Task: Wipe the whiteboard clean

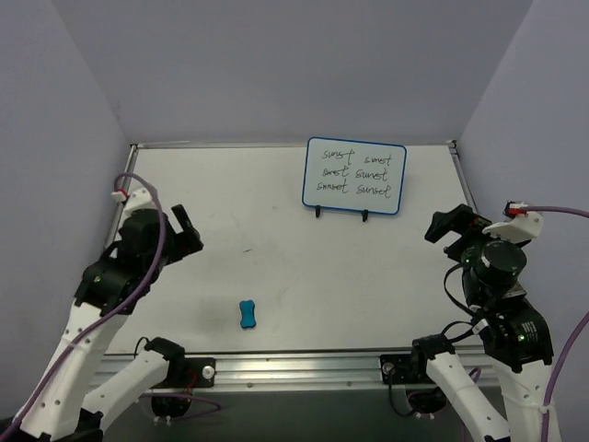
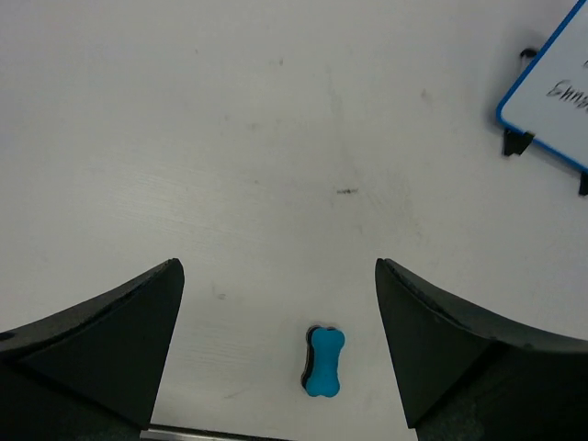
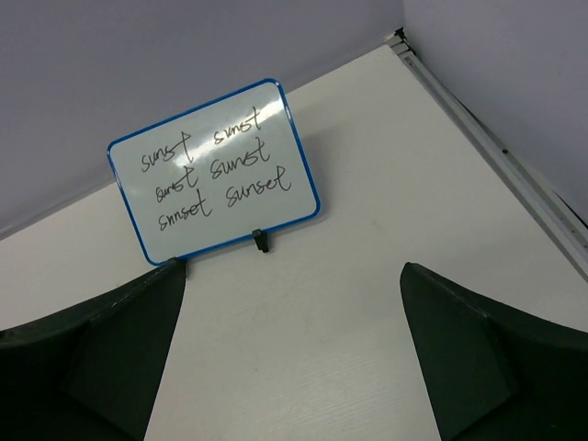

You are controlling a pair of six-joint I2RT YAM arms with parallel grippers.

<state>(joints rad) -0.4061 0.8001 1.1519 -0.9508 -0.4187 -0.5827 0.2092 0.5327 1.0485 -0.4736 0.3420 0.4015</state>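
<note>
Standing at the table's (image 1: 276,212) far right, the whiteboard (image 1: 354,175) bears writing; the eraser (image 1: 247,314) lies near the front edge. Left gripper (image 2: 277,266) and right gripper (image 3: 294,268) hang released, empty. Risk: firm wiping could topple the unbraced board.

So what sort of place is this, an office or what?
Probably a robot test booth: a white table boxed in by lilac walls, a left arm and a right arm bolted to a metal rail at its near edge, and just a small whiteboard and blue eraser set out.
</note>
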